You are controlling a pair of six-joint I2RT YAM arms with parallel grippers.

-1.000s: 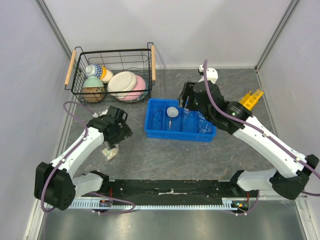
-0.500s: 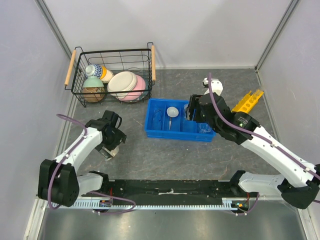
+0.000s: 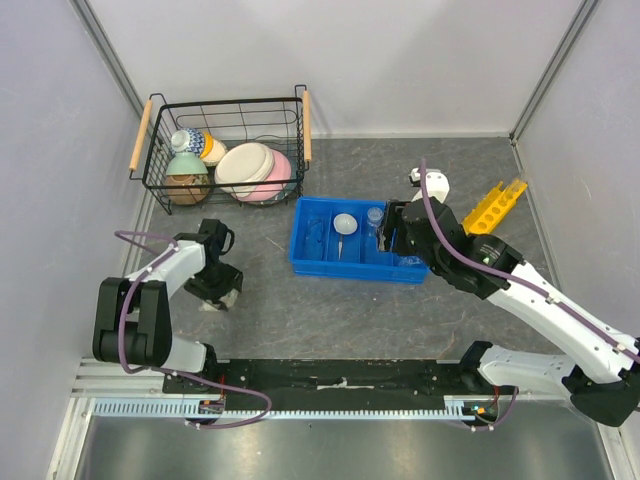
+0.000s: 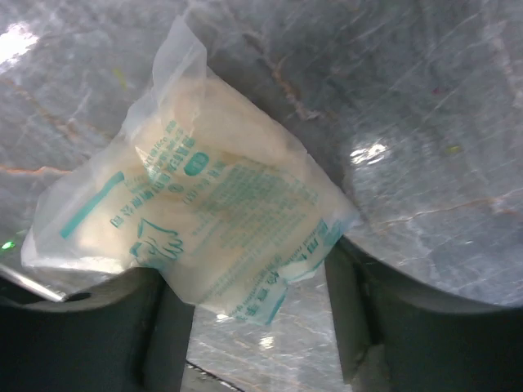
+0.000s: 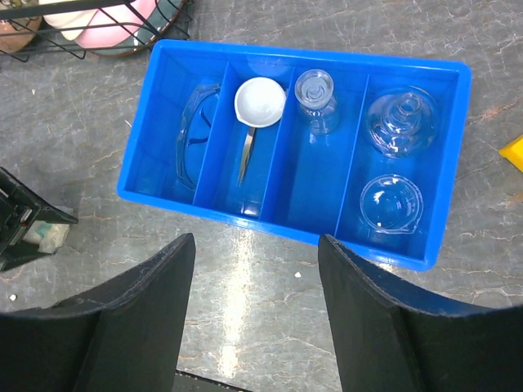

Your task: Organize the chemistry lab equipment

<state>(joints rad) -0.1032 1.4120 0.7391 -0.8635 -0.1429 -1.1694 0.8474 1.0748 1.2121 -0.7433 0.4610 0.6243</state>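
Two arms | left gripper (image 4: 257, 302) straddles packet (image 4: 196, 220) to lift it, grip unclear | right gripper (image 5: 255, 253) spread, empty, above blue tray (image 5: 245, 51) — glass vessels (image 5: 400, 122) sorted by compartment

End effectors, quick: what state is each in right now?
Left end effector: open, astride the printed plastic packet, not clearly gripping.
Right end effector: open, empty, above the blue tray.

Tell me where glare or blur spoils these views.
Left wrist: the plastic packet looks soft, and glare spots whiten the table. Right wrist: a bright streak lies on the table before the blue tray; the glassware is sharp. Top external: even light.
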